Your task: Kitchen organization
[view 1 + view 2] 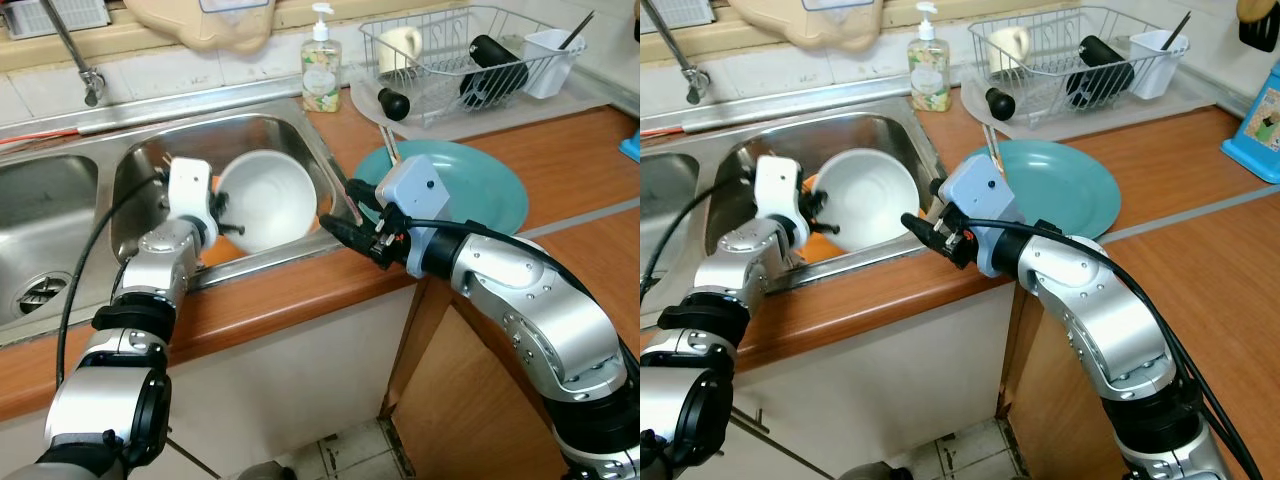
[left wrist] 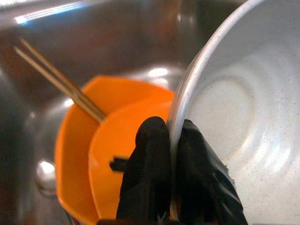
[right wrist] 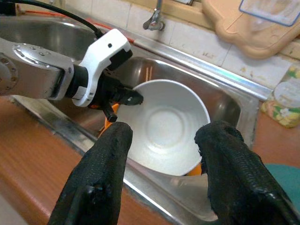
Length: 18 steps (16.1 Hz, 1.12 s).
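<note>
The left claw point(image 2: 171, 187) pinches the rim of the plain white bowl point(image 1: 268, 198), tilted over an orange bowl point(image 2: 93, 140) in the sink point(image 1: 290, 125); the right claw point(image 3: 161, 154) stands open at the sink's front edge.

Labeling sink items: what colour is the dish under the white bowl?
Orange dish, clearest in the left wrist view.

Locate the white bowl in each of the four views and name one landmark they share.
Left eye view: white bowl tilted in the right sink basin, left of centre.
Right eye view: in that basin, upper left.
Left wrist view: fills the right side, its rim pinched by the left tool.
Right wrist view: centre, beyond the open right tool.
Shared landmark: the orange dish under the bowl.
</note>
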Available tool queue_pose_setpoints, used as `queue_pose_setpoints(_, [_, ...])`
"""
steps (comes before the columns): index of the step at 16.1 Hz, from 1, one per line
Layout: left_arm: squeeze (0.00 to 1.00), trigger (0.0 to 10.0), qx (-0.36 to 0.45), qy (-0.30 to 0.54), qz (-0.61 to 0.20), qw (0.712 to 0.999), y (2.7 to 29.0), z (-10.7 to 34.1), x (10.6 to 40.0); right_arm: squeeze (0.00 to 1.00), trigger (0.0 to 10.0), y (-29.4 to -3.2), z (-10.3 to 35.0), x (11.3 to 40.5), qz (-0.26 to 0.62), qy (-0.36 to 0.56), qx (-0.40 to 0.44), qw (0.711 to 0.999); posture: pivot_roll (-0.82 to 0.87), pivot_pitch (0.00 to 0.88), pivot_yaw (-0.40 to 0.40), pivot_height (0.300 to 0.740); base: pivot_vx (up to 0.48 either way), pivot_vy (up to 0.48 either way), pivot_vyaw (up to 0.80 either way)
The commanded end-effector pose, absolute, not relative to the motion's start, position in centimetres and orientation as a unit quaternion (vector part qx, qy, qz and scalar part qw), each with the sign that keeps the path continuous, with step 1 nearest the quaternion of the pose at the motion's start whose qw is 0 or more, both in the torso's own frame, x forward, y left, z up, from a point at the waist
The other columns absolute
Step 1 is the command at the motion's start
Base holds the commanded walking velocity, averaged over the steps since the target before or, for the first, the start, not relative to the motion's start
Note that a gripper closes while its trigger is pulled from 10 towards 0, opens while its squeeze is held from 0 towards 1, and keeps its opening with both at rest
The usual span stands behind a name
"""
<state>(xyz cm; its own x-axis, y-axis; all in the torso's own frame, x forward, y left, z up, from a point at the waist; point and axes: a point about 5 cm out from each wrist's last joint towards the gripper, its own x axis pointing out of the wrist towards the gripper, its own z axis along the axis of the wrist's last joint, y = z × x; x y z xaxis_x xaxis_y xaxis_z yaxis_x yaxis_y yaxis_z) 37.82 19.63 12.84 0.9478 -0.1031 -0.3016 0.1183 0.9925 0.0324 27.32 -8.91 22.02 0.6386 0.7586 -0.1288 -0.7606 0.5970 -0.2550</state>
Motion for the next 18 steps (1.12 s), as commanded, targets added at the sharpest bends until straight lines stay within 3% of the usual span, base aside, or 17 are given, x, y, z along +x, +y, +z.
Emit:
queue_pose_setpoints(1, [0.0, 0.0, 0.019, 0.149, -0.067, 0.986, 19.3, 13.6, 38.3, 0.0, 10.0, -8.6, 22.0, 26.9, 0.437, 0.006, -0.152, 0.887, -0.15, 0.0, 0.099, 0.74, 0.0, 0.0, 0.0])
queue_pose_setpoints(2, [0.0, 0.0, 0.011, 0.155, -0.073, 0.985, 19.2, 13.4, 38.3, 0.0, 10.0, -8.6, 21.9, 26.9, 0.438, 0.007, -0.153, 0.886, -0.15, 0.0, 0.098, 0.74, 0.0, 0.0, 0.0])
queue_pose_setpoints(3, [0.0, 1.5, 0.012, 0.158, -0.078, 0.984, 19.1, 13.3, 38.3, 0.0, 10.0, -8.6, 21.9, 26.8, 0.439, 0.008, -0.153, 0.885, -0.15, 0.0, 0.098, 0.74, 0.0, 0.0, 0.0])
queue_pose_setpoints(5, [0.0, 9.0, 0.012, 0.182, -0.085, 0.98, 18.9, 12.5, 38.1, 0.0, 10.0, -8.6, 21.8, 26.8, 0.442, 0.011, -0.155, 0.884, -0.15, 0.0, 0.099, 0.74, 0.0, 0.0, 0.0])
queue_pose_setpoints(6, [0.0, 10.0, 0.014, 0.186, -0.083, 0.979, 18.9, 12.3, 38.0, 0.0, 10.0, -8.6, 21.8, 26.8, 0.442, 0.012, -0.155, 0.884, -0.15, 0.0, 0.098, 0.74, 0.0, 0.0, 0.0])
queue_pose_setpoints(7, [0.0, 10.0, 0.013, 0.196, -0.081, 0.977, 19.0, 12.0, 38.0, 0.0, 10.0, -8.6, 21.7, 26.7, 0.442, 0.014, -0.159, 0.883, -0.15, 0.0, 0.097, 0.74, 0.0, 0.0, 0.0])
queue_pose_setpoints(8, [0.18, 10.0, 0.013, 0.199, -0.083, 0.976, 18.9, 12.0, 38.0, 0.0, 10.0, -8.6, 21.7, 26.7, 0.442, 0.014, -0.159, 0.883, -0.15, 0.0, 0.096, 0.74, 0.0, 0.0, 0.0])
queue_pose_setpoints(9, [1.0, 10.0, 0.014, 0.201, -0.084, 0.976, 19.0, 11.9, 37.9, 0.0, 10.0, -8.6, 21.6, 26.7, 0.442, 0.015, -0.16, 0.883, -0.15, 0.0, 0.096, 0.74, 0.0, 0.0, 0.0])
queue_pose_setpoints(15, [1.0, 10.0, 0.043, 0.19, -0.068, 0.979, 19.5, 11.9, 37.9, 0.0, 10.0, -8.7, 21.6, 26.9, 0.436, 0.015, -0.161, 0.885, -0.15, 0.0, 0.092, 0.74, 0.0, 0.0, 0.0])
queue_pose_setpoints(18, [1.0, 10.0, 0.073, 0.115, -0.066, 0.989, 20.2, 13.3, 37.9, 0.0, 10.0, -9.6, 22.3, 28.1, 0.385, 0.007, -0.135, 0.913, -0.15, 0.0, 0.092, 0.74, 0.0, 0.0, 0.0])
